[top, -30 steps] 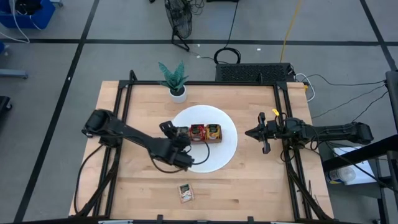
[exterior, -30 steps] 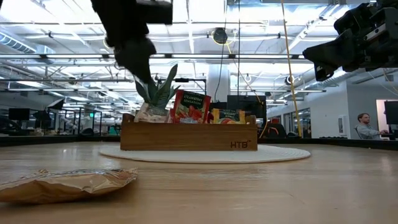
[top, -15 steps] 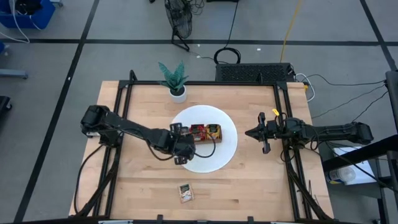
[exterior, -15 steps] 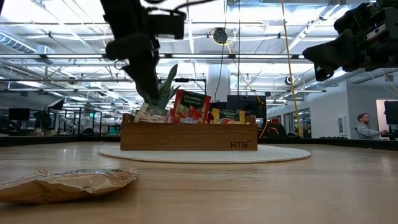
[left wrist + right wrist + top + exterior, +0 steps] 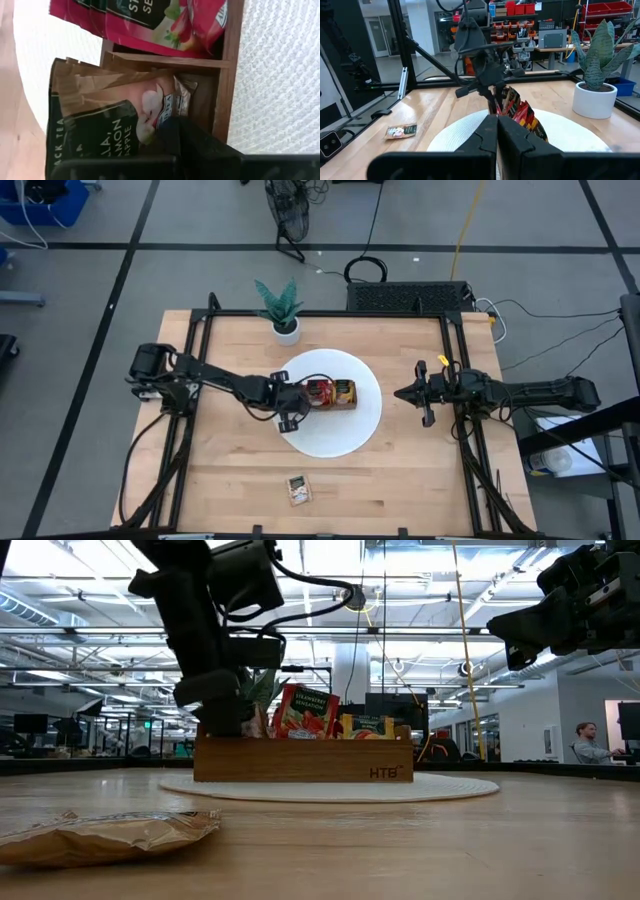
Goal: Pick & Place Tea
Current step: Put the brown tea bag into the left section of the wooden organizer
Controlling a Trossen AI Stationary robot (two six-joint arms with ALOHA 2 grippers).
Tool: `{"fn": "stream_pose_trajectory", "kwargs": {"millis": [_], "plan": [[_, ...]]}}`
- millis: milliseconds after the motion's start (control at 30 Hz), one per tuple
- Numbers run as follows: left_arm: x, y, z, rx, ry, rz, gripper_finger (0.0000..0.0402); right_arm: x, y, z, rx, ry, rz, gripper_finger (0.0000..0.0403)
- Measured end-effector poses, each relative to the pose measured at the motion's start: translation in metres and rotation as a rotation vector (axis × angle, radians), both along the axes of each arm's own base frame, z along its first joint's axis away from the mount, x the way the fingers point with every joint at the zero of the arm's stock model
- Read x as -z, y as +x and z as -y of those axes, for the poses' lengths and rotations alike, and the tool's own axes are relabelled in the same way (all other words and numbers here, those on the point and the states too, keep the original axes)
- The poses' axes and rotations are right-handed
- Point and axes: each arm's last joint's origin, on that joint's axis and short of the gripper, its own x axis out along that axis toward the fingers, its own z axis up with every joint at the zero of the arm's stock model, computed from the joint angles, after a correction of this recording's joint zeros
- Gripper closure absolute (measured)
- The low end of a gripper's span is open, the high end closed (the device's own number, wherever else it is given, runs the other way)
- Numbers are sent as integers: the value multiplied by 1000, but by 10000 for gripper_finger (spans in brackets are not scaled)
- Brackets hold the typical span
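High view: the tea sachets [image 5: 331, 392] stand on edge in the wooden tray [image 5: 345, 404], which sits on the white round mat [image 5: 350, 435] near the middle of the surface [image 5: 400, 480]; one loose sachet [image 5: 297, 489] lies flat well apart from the tray, toward the near edge. The tray's long axis runs across the surface from one arm toward the other. The left gripper [image 5: 291, 402] is right at the tray's left end, over the compartment with the pale beige and dark green sachets [image 5: 100, 125]; its fingers are clenched, and the left wrist view puts their tips against that bundle, though I cannot tell whether a sachet is actually pinched. The left arm is plainly the nearer one to the tray. The right gripper [image 5: 424, 402] waits clenched and empty, off the mat to the tray's right. A potted plant [image 5: 281, 310] stands behind the tray near the far edge. Beyond the surface is an open workshop hall with ceiling lights, and a person [image 5: 588, 743] sits far off to the right.
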Motion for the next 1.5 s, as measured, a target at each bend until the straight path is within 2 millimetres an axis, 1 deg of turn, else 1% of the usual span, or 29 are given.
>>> {"fn": "stream_pose_trajectory", "kwargs": {"millis": [167,333,500,633,767,867,933,1000,1100,1133,1200,1267,1333,1433,1500], "plan": [[1,-1,0,-9,0,3,392,0,0,0,0,0,0,399],[-9,-3,1,-4,-4,20,398,0,0,0,0,0,0,399],[-26,-8,4,-3,-21,74,378,0,0,0,0,0,0,399],[-35,-11,2,-13,-12,99,366,0,0,0,0,0,0,398],[-41,-14,2,-16,-2,116,369,0,0,0,0,0,-2,399],[-55,-18,6,-8,-23,167,380,0,0,0,0,0,-1,399],[-71,-23,15,31,-97,226,393,0,0,0,0,0,-1,399],[-84,-27,30,92,-260,285,397,0,0,0,0,0,0,398],[-97,-26,64,191,-574,384,381,0,0,0,0,0,0,399],[-99,-26,78,251,-634,413,372,0,0,0,0,0,-2,399],[-101,-20,104,361,-696,504,350,0,0,0,0,0,-5,398],[-93,-17,126,403,-719,515,323,0,0,0,0,0,-2,399],[-77,-13,144,384,-705,486,293,0,0,0,0,0,-1,399],[-52,-11,165,339,-693,383,250,0,0,0,0,0,-3,399],[-41,-5,177,322,-694,329,229,0,0,0,0,0,-2,399]]}}
